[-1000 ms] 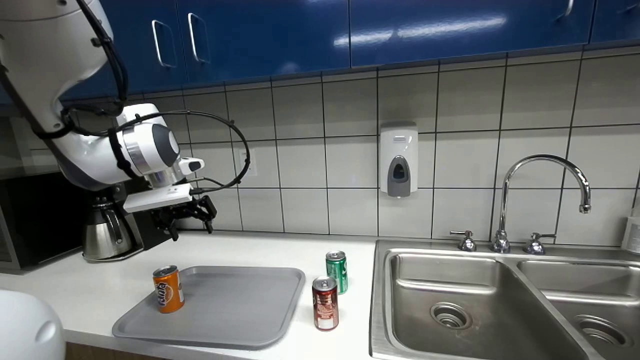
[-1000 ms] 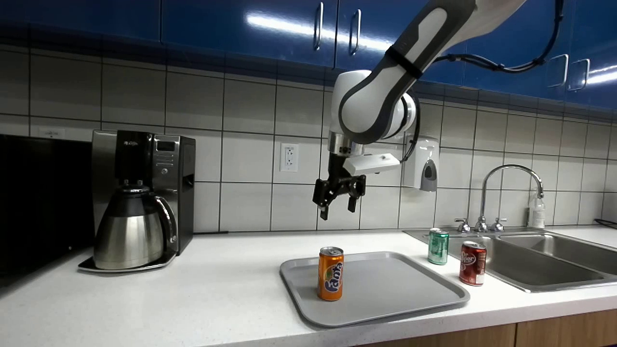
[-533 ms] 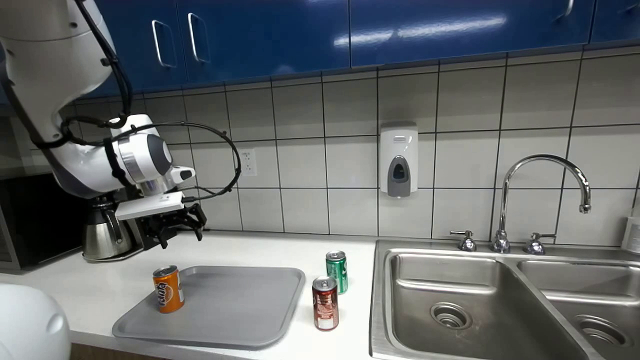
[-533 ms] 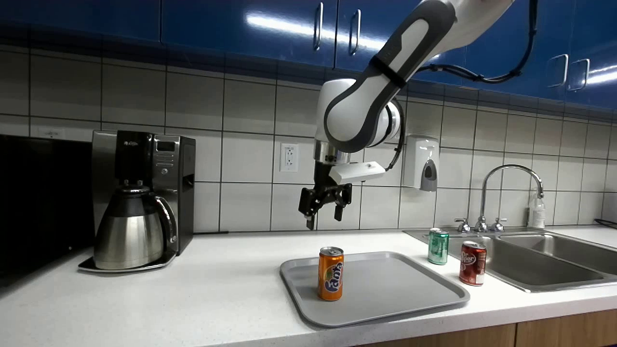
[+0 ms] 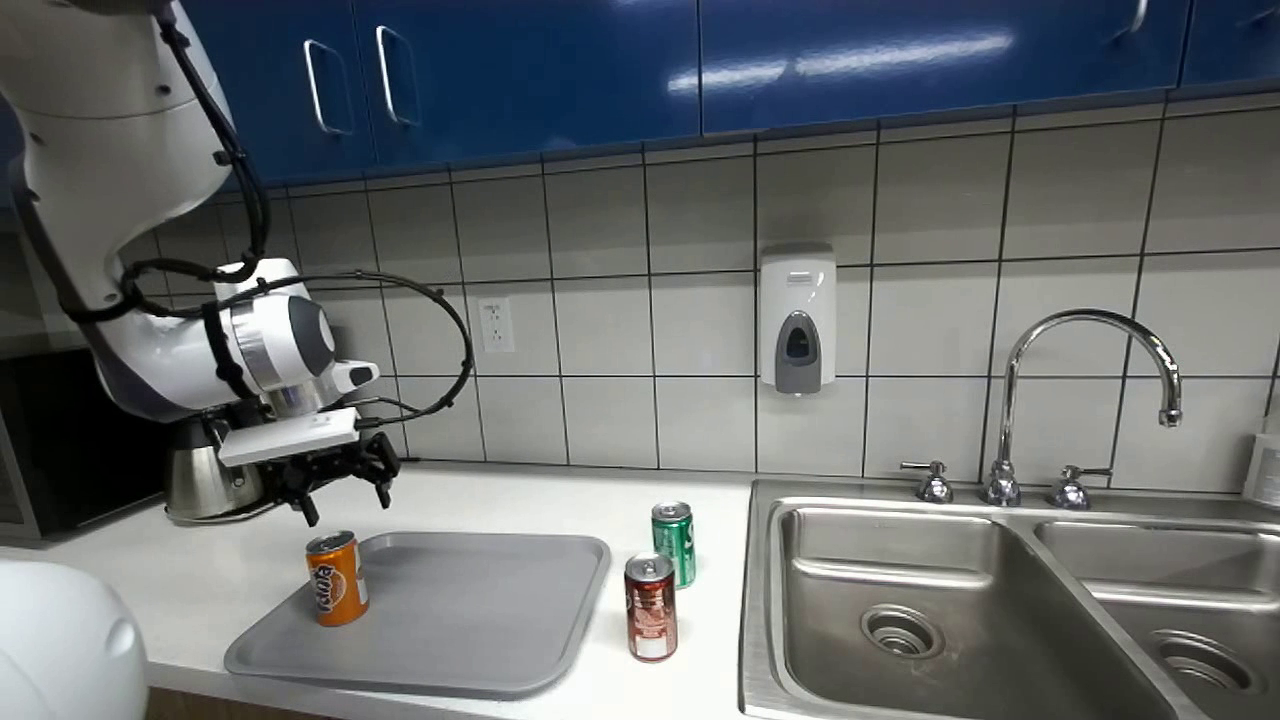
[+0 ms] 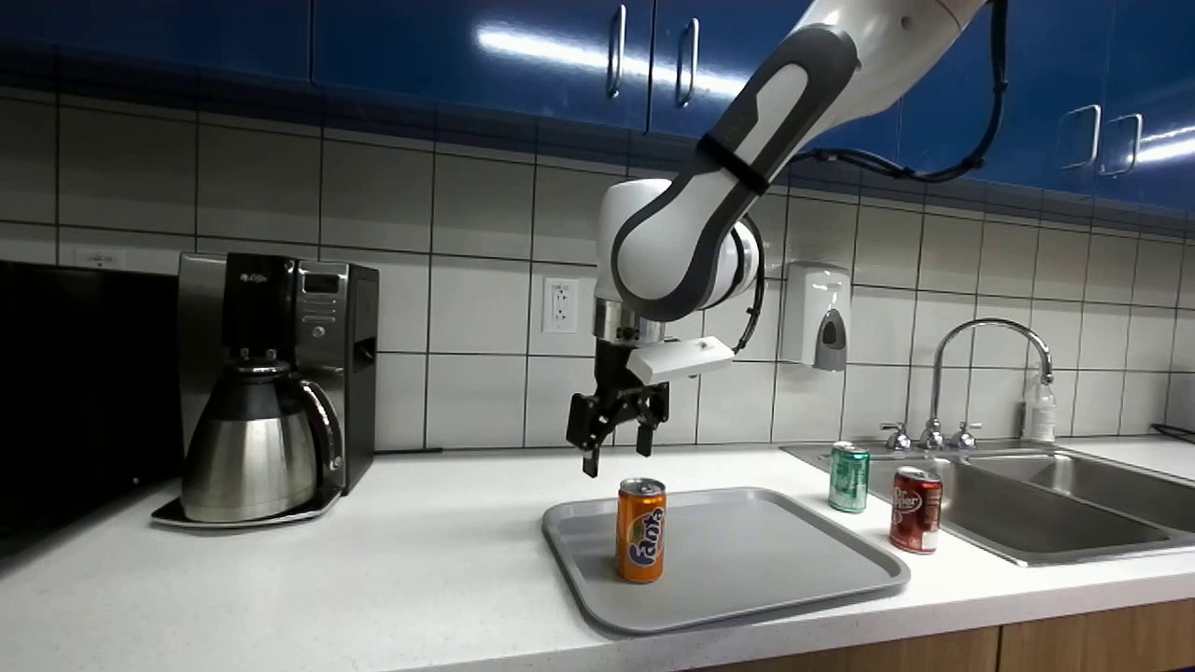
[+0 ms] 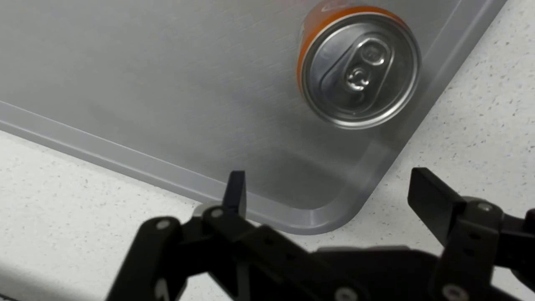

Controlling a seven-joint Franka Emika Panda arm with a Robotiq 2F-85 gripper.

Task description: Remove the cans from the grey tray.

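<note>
The orange can [image 5: 338, 582] stands upright on the grey tray [image 5: 470, 630], near one corner; it also shows in an exterior view [image 6: 640, 534]. In the wrist view, its silver top [image 7: 361, 73] lies ahead of the fingertips, above the tray floor [image 7: 146, 83]. The green can [image 6: 849, 478] and the red can [image 6: 916, 510] stand upright on the counter beside the tray [image 6: 775, 560], off it; the wrist view does not show them. My gripper [image 6: 617, 463] is open and empty, above and behind the orange can. In the wrist view its fingers [image 7: 328, 173] straddle the tray's rounded corner.
A steel sink [image 5: 900, 600] with a faucet [image 5: 1090, 320] lies beyond the green and red cans. A coffee maker with a steel pot [image 6: 252, 457] stands on the counter. A tiled wall with a soap dispenser [image 5: 797, 320] is behind. Blue cabinets [image 6: 485, 56] hang above.
My gripper has moved down, and leftward in both exterior views, coming closer to the orange can. It has stayed open. The cans and the tray have not moved.
</note>
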